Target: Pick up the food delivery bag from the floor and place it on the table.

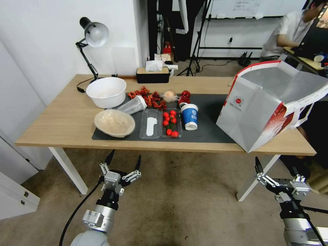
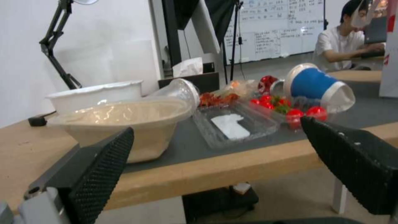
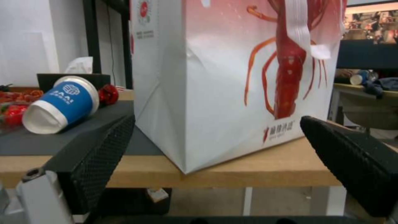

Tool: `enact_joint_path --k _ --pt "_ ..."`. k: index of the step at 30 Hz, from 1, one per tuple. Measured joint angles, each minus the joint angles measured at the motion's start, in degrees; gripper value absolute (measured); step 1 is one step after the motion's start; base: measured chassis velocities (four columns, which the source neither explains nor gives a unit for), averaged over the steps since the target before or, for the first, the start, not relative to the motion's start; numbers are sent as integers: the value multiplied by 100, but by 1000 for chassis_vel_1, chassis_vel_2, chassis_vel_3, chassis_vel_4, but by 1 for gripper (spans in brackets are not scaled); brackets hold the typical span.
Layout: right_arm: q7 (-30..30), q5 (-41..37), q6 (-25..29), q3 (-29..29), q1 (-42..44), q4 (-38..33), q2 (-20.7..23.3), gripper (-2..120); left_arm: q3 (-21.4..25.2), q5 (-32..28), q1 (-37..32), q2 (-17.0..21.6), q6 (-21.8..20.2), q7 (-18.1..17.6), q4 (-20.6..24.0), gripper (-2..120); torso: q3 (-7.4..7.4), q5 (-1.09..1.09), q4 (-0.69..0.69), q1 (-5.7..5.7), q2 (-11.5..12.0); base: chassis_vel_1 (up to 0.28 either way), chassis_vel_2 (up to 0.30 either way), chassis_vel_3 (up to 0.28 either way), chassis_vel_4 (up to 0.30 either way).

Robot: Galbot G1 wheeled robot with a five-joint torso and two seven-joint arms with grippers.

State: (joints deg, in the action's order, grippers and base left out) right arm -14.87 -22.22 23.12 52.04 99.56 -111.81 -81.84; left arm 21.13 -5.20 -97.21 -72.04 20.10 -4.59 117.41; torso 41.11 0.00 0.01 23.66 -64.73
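Both hands (image 1: 123, 161) (image 1: 277, 171) wide, empty, below upright food delivery bag (image 1: 259, 112), mouth upward, on table (image 1: 68, 119).

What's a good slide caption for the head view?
Delivery bag set on the table; both grippers open below its edge.

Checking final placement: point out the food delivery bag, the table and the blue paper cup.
food delivery bag (image 1: 253, 118): head view, white front panel.
table (image 1: 65, 119): head view, bare wood at the left end.
blue paper cup (image 1: 189, 116): head view, blue side wall.
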Motion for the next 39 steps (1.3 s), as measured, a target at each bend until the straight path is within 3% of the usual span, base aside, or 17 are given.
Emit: enact_joint_path --k 13,39 --pt "180 71 -347 -40 -157 3 110 100 0 175 34 -64 170 -154 -202 100 0 0 0 0 0 0 0 0 0" --pt "101 156 -370 -40 -177 -25 117 100 12 222 34 -66 159 -214 -245 100 0 0 0 0 0 0 0 0 0"
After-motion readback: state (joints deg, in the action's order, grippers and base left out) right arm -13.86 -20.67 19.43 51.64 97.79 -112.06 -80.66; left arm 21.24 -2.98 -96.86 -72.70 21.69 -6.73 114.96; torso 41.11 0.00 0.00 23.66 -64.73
